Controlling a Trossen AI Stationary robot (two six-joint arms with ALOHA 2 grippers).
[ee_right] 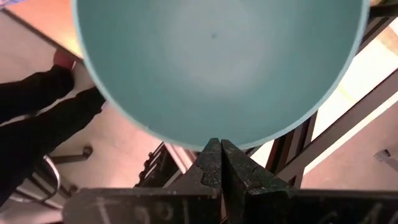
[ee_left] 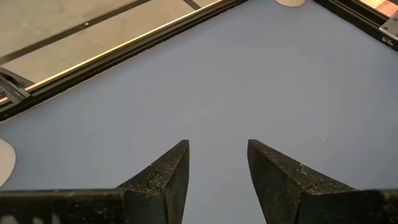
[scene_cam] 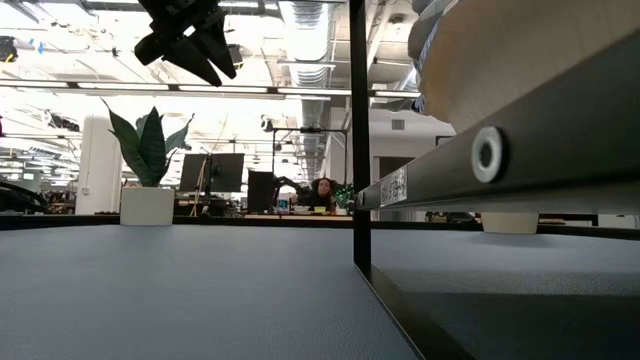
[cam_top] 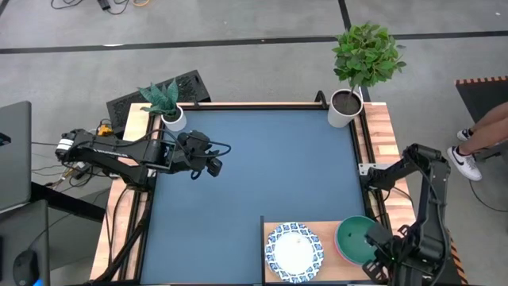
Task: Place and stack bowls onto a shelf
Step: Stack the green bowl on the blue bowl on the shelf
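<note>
Right wrist only: right end effector [ee_right: 221, 163] pinching green bowl [ee_right: 217, 62] rim.

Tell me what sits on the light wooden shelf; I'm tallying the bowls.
A white plate with a blue patterned rim rests on the light wood-grain shelf. The right gripper holds a green bowl at its right end; whether it touches down is hidden.

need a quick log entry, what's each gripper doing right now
Left gripper: open, empty, above the table.
Right gripper: shut on the green bowl's rim.
</note>
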